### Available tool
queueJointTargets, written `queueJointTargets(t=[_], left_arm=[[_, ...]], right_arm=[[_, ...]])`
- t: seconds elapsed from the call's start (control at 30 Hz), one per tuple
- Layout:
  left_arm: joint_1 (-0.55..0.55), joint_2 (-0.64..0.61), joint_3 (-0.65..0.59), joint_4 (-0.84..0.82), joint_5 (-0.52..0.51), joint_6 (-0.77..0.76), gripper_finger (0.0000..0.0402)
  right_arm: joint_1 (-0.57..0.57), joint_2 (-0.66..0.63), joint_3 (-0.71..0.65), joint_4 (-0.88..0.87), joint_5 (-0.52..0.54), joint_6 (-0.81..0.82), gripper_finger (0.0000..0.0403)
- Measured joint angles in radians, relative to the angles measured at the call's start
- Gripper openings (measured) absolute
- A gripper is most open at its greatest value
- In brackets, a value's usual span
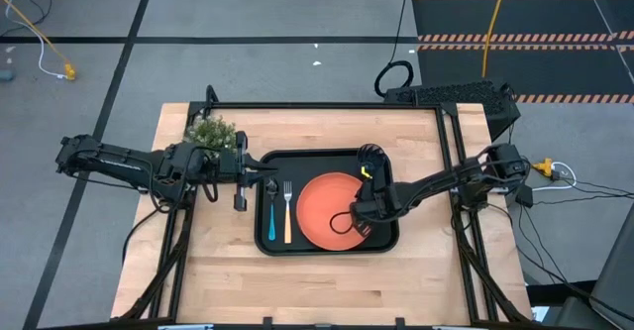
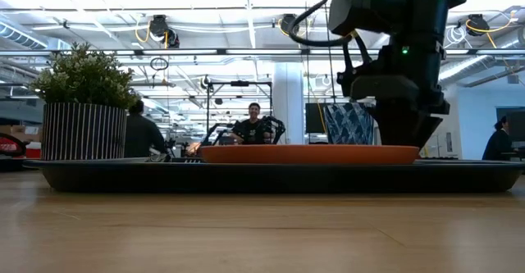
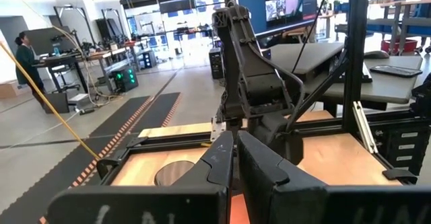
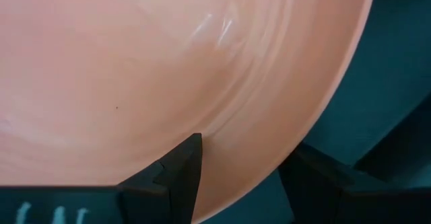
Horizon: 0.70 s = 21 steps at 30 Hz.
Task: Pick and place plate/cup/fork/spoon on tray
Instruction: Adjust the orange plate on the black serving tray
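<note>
The black tray (image 1: 265,162) lies mid-table. On it rest the orange plate (image 1: 327,206), the tan-handled fork (image 1: 288,216), the blue-handled spoon (image 1: 271,221) and, at its far right corner, the blue-and-white patterned cup (image 1: 369,156), which also shows in the left wrist view (image 3: 176,173). My right gripper (image 1: 357,217) is open low over the plate's right rim (image 4: 316,109). One finger (image 4: 180,173) stands over the plate's inside and the other (image 4: 316,180) outside it over the tray. My left gripper (image 1: 265,181) is shut and empty above the tray's left edge. My right gripper comes at the plate's right rim from above, one finger inside the rim and one outside. I cannot tell whether either finger touches the plate. The plate lies flat on the tray (image 2: 271,177).
A striped pot with a bushy green plant (image 1: 211,132) stands just off the tray's far left corner, close behind my left arm. Bare wooden table (image 1: 327,290) lies on the near side of the tray. People show in the room beyond the table.
</note>
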Motion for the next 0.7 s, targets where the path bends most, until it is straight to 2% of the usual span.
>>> queueJointTargets(t=[0.7], left_arm=[[0.0,0.0,0.0,0.0,0.0,-0.001,0.0026]], right_arm=[[0.018,-0.017,0.0,0.064,0.053,-0.005,0.0178]])
